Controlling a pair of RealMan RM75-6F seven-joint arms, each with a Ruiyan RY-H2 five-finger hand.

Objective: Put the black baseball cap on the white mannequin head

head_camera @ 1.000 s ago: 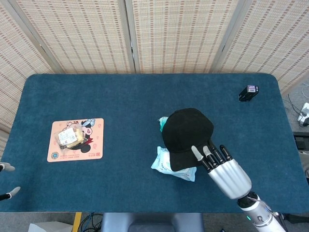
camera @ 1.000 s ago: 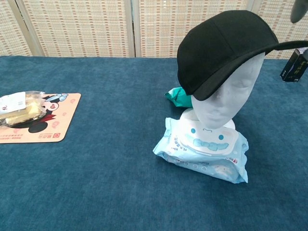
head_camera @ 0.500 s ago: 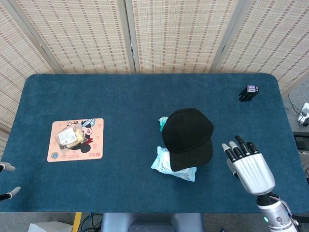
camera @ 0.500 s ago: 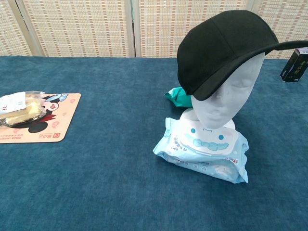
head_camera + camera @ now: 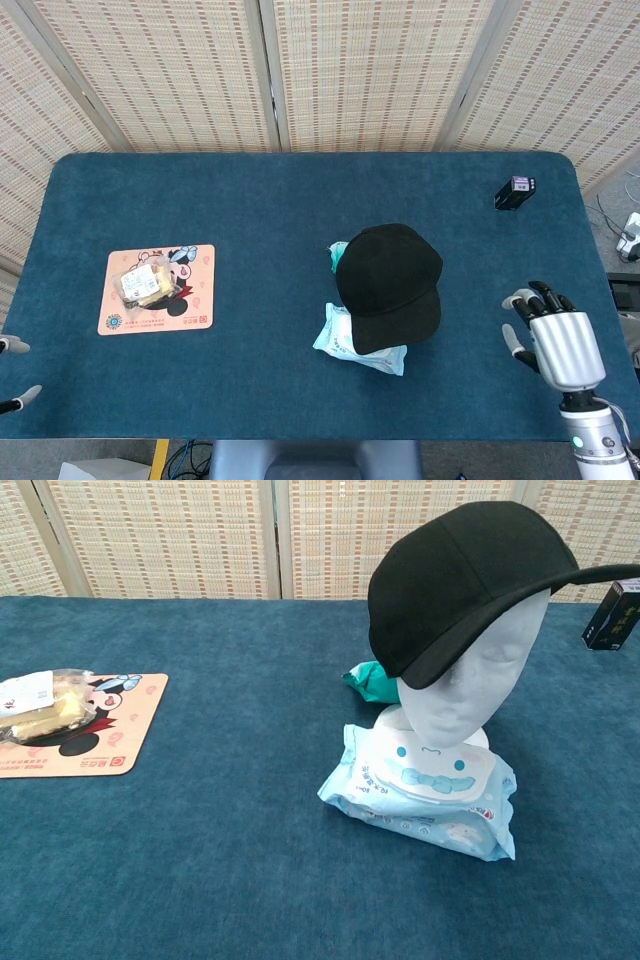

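Cap (image 5: 460,575) hides mannequin crown; left robot hand (image 5: 12,375) mostly cut off.

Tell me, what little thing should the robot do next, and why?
Probably just draw the right robot hand a bit further off and rest. The cap already sits on the mannequin head, tilted to one side, and the robot hand is open, apart from it and holding nothing. Only fingertips of the left robot hand show.
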